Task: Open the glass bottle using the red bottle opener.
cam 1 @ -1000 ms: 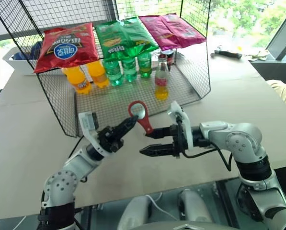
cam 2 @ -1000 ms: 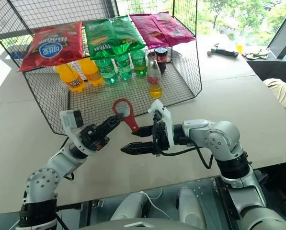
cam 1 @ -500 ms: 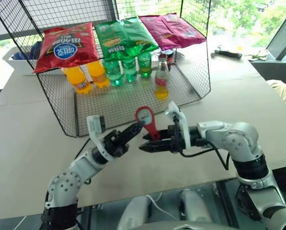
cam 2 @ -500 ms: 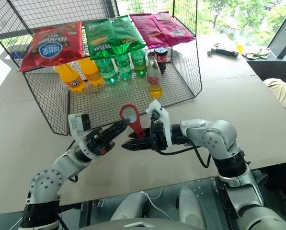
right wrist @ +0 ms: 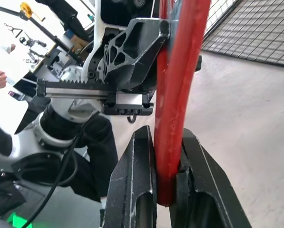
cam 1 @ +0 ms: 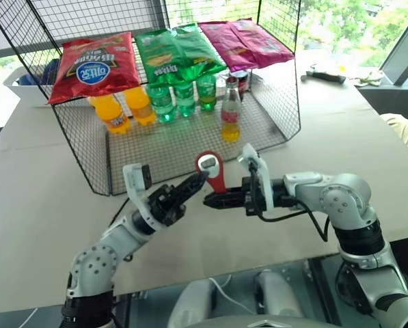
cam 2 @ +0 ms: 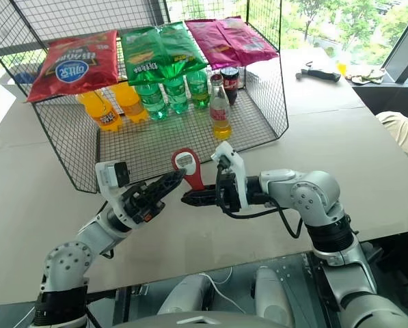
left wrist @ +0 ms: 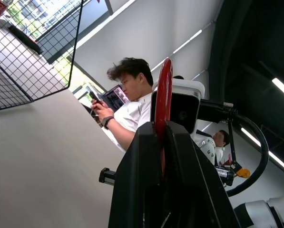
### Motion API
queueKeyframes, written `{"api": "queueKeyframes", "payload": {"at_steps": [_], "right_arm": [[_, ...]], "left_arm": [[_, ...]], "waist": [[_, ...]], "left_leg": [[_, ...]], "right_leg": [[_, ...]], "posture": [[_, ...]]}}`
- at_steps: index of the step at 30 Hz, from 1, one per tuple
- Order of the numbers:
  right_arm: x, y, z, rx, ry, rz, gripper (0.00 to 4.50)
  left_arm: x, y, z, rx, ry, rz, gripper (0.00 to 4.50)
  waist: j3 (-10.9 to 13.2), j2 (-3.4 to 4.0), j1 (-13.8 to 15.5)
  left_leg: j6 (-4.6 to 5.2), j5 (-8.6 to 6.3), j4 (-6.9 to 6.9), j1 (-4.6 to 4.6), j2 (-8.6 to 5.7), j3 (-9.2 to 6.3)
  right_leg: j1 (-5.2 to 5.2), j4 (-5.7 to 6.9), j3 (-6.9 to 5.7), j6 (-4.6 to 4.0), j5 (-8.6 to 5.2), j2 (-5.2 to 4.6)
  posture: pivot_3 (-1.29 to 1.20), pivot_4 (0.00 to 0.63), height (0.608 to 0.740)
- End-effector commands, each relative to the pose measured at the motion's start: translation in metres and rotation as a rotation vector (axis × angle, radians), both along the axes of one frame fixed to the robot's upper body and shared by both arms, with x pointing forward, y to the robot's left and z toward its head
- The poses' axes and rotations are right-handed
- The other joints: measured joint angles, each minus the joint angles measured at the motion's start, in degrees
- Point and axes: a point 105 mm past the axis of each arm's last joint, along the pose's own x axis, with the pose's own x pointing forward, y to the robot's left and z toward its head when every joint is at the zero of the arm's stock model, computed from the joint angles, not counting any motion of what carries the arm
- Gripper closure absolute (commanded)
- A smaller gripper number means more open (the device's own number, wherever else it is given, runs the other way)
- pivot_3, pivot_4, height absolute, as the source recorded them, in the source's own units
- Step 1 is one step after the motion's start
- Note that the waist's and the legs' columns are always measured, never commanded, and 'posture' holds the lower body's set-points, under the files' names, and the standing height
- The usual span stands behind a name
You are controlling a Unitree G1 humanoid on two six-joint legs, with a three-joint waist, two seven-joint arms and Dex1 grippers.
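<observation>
A pale worktop carries a black wire rack; a dark tool lies at its far right corner.

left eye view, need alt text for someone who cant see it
Above a tan table, the left gripper and right gripper are both shut on the red bottle opener, held upright with its ring on top. Behind them, a black wire rack holds the glass bottle, green and orange plastic bottles, and chip bags on top.
</observation>
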Motion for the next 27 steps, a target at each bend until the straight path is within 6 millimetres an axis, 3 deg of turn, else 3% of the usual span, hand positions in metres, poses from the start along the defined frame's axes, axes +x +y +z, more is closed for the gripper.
{"api": "queueKeyframes", "payload": {"at_steps": [1, 7, 8, 12, 16, 21, 27], "right_arm": [[0.002, 0.002, 0.003, 0.017, -0.029, -0.028, 4.5], [0.044, -0.024, -0.015, -0.056, -0.15, -0.335, 4.5], [0.052, -0.03, -0.016, -0.062, -0.182, -0.393, 4.5], [0.079, -0.052, -0.005, -0.064, -0.375, -0.606, 4.5], [0.092, -0.067, 0.019, -0.008, -0.56, -0.776, 4.5], [0.09, -0.082, 0.04, -0.002, -0.754, -0.912, 4.5], [0.082, -0.093, 0.058, 0.01, -0.911, -1.026, 4.5]], "left_arm": [[0.01, 0.015, 0.006, 0.015, -0.027, 0.114, 3.05], [0.019, 0.022, 0.007, 0.049, -0.049, 0.201, 0.17], [0.022, 0.023, 0.006, 0.071, -0.059, 0.222, 0.04], [0.041, 0.021, 0.004, 0.221, -0.144, 0.335, 0.04], [0.064, 0.011, -0.005, 0.46, -0.281, 0.458, 0.04], [0.1, -0.003, -0.011, 0.626, -0.359, 0.598, 0.04], [0.131, -0.028, -0.002, 0.666, -0.448, 0.641, 0.04]], "waist": [[0.0, 0.0, 0.0], [0.0, -0.02, 0.1], [0.0, -0.03, 0.2], [0.0, -0.04, 0.2], [0.0, -0.05, 0.2], [0.0, -0.06, 0.6], [0.0, -0.07, 0.4]], "left_leg": [[0.0, 0.0, 0.0, -0.01, 0.01, -0.01], [-0.01, 0.01, 0.01, -0.24, -0.06, 0.0], [-0.01, 0.01, 0.03, -0.33, -0.07, 0.0], [-0.03, 0.03, 0.14, -0.78, -0.14, 0.05], [-0.03, 0.03, 0.11, -0.78, -0.25, 0.09], [-0.03, 0.03, 0.11, -0.8, -0.32, 0.07], [-0.03, 0.03, 0.11, -0.81, -0.38, 0.05]], "right_leg": [[-0.01, 0.0, -0.01, 0.0, 0.0, 0.0], [-0.24, -0.01, 0.0, 0.01, 0.0, -0.05], [-0.32, 0.0, 0.0, 0.01, 0.01, -0.05], [-0.78, 0.13, 0.04, 0.01, 0.03, -0.07], [-0.78, 0.11, 0.08, 0.01, 0.03, -0.05], [-0.78, 0.09, 0.08, 0.01, 0.03, -0.07], [-0.81, 0.1, 0.08, 0.01, 0.03, -0.1]], "posture": [[0.0, 0.15, 0.74], [0.0, 0.15, 0.74], [0.0, 0.15, 0.74], [0.0, 0.15, 0.74], [0.0, 0.15, 0.74], [0.0, 0.15, 0.74], [0.0, 0.15, 0.74]]}}
